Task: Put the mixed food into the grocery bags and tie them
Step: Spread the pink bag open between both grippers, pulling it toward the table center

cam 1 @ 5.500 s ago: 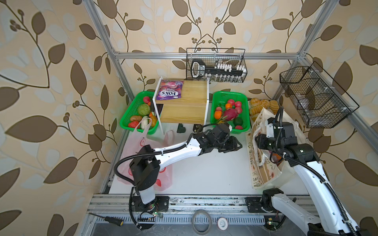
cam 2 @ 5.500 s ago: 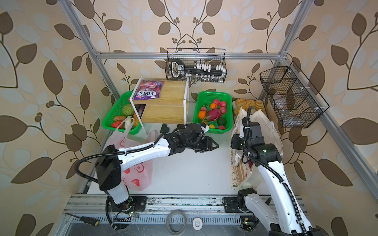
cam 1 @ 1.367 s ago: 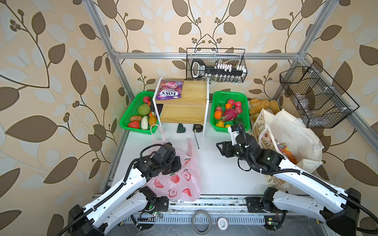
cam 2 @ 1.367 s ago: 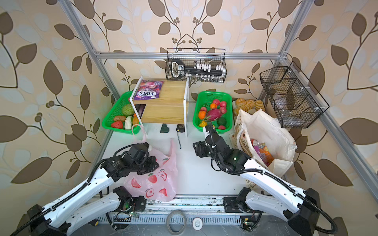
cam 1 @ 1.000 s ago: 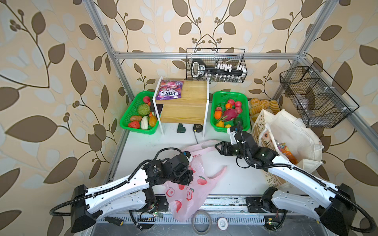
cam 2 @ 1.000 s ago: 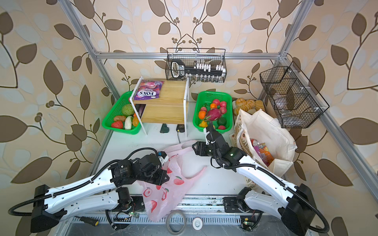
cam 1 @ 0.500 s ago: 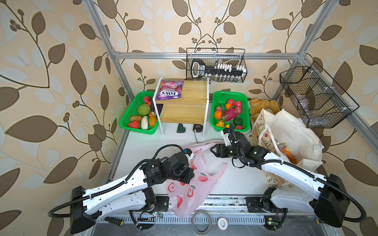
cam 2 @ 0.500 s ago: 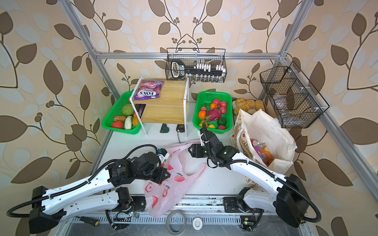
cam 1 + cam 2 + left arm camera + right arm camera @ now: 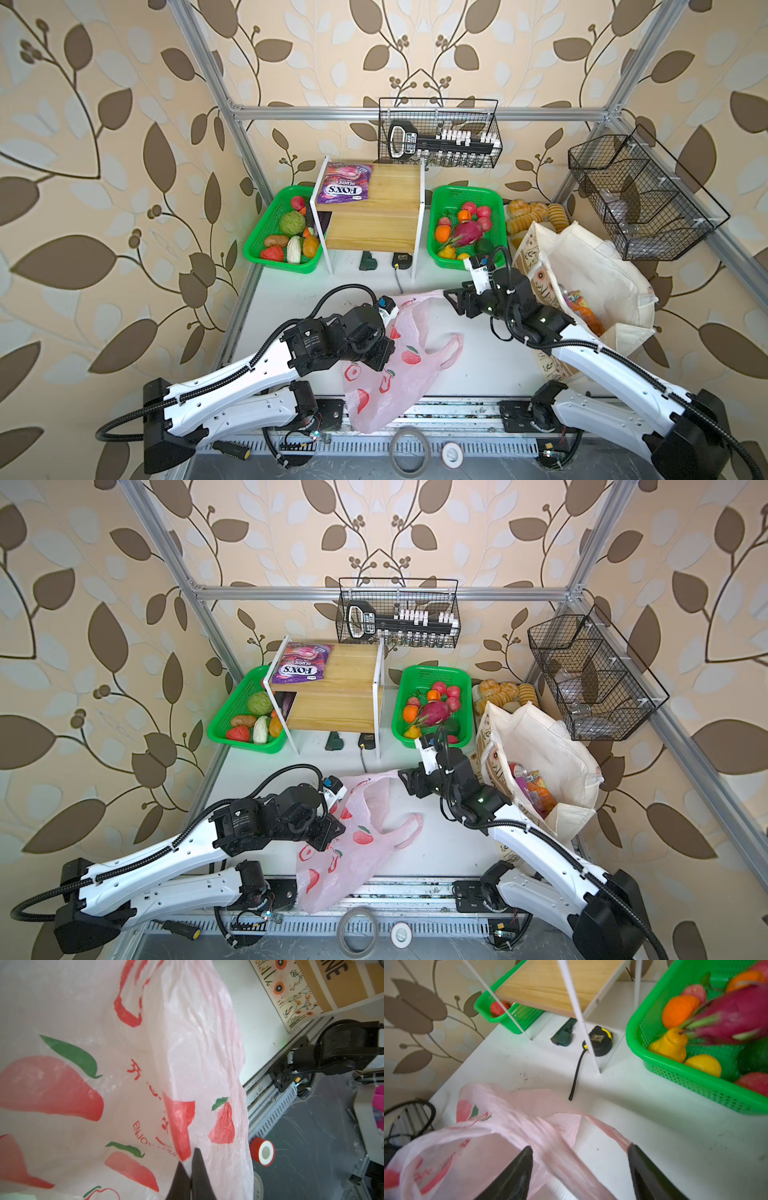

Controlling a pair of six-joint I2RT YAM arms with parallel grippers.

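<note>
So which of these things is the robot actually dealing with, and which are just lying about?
In the job: pink bag, canvas tote, orange packet inside it, dragon fruit, orange, yellow pear.
Lying about: purple FOX'S packet, bread rolls, tape measure, wire baskets, red tape roll.

Pink fruit-print bag near packed cream tote

Robot lab cell mocked up as home: aluminium frame, leaf wallpaper panels, hanging wire basket.
</note>
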